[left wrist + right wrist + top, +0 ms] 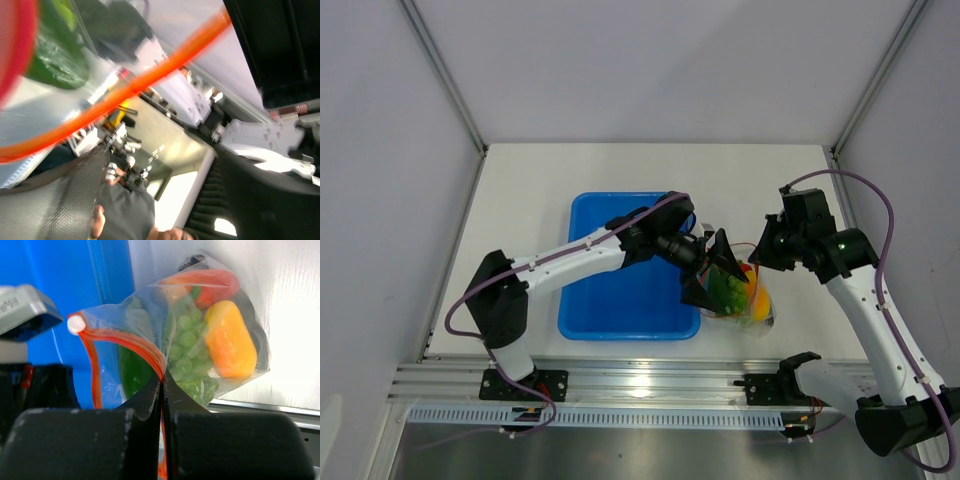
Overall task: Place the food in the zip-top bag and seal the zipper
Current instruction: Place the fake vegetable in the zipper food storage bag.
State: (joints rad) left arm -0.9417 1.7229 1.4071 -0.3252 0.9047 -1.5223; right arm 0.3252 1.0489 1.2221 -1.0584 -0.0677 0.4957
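The zip-top bag (748,302) lies just right of the blue tray, with food inside. In the right wrist view the bag (150,315) holds an orange-yellow fruit (230,340), a red-orange fruit (212,284), a pale green knobbly piece (187,337) and a dark green piece (132,371). My right gripper (162,382) is shut on the orange-red zipper (125,342) at the bag's mouth. My left gripper (712,268) is open, its fingers spread beside the mouth. The zipper (150,80) crosses the blurred left wrist view.
The blue tray (620,290) sits left of the bag, under the left arm. A white end piece (76,324) sits at the far end of the zipper. The table's front rail (650,385) runs close below the bag.
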